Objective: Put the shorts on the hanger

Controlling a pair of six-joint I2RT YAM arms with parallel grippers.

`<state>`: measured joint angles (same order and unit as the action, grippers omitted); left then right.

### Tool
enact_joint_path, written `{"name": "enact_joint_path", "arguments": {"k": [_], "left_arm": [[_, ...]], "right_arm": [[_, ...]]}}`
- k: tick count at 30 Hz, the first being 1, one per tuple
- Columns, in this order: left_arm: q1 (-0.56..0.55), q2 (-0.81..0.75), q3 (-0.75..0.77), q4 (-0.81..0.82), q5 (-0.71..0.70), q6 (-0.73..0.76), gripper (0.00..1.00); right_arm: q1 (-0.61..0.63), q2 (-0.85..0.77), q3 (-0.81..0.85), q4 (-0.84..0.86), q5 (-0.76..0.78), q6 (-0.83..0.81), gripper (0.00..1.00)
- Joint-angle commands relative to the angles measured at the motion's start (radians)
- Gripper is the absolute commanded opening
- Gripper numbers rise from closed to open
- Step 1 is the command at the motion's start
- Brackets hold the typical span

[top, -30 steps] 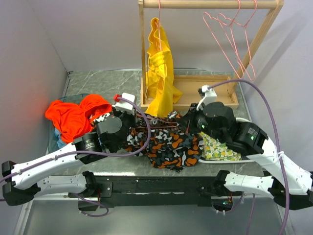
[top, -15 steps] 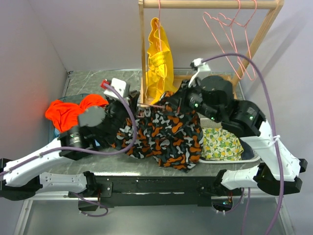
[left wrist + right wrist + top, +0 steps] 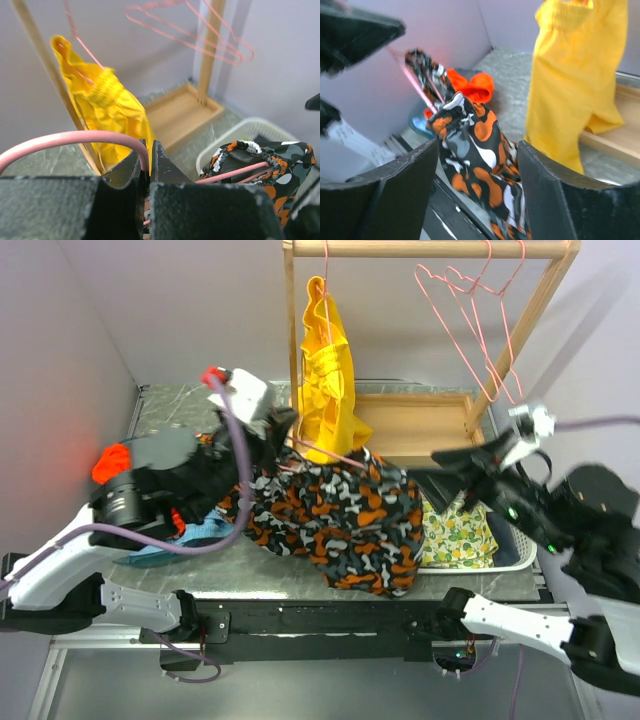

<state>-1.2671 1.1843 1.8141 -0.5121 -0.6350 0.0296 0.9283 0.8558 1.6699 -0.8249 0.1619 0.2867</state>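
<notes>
The shorts, black with orange, white and grey blotches, hang over the pink wire hanger above the table's middle. My left gripper is at the hanger's neck. In the left wrist view it is shut on the hanger's wire, and the waistband of the shorts rides on the wire to the right. My right gripper is off to the right of the shorts, apart from them. In the right wrist view it is open, with the shorts and hanger beyond its fingers.
A wooden rack at the back holds a yellow garment and spare pink hangers. An orange-red garment and a blue bowl lie at the left. A white basket with lemon-print cloth sits at the right.
My left gripper has lifted the hanger and shorts up off the table. My right gripper has opened, let go at the hanger's right end and pulled back to the right.
</notes>
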Motion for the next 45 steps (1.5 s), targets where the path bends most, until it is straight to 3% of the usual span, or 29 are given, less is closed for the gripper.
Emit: {"name": "enact_joint_path", "arguments": {"k": [1, 7, 20, 37, 45], "left_arm": [[-0.009, 0.018, -0.05, -0.068, 0.098, -0.023, 0.01], [-0.012, -0.02, -0.191, -0.008, 0.147, -0.063, 0.01], [-0.011, -0.015, -0.262, 0.081, 0.147, -0.048, 0.01], [-0.009, -0.009, -0.283, 0.135, 0.127, -0.04, 0.01], [-0.011, -0.008, -0.279, 0.139, 0.136, -0.04, 0.01]], "right_arm": [[-0.005, -0.087, -0.174, 0.03, -0.064, -0.086, 0.74], [0.001, -0.129, -0.334, -0.002, -0.15, -0.109, 0.79], [0.069, -0.113, -0.475, -0.019, -0.168, -0.153, 0.81], [0.098, -0.193, -0.486, -0.028, -0.226, -0.167, 0.85], [0.099, -0.158, -0.49, -0.075, -0.171, -0.162, 0.88]]}}
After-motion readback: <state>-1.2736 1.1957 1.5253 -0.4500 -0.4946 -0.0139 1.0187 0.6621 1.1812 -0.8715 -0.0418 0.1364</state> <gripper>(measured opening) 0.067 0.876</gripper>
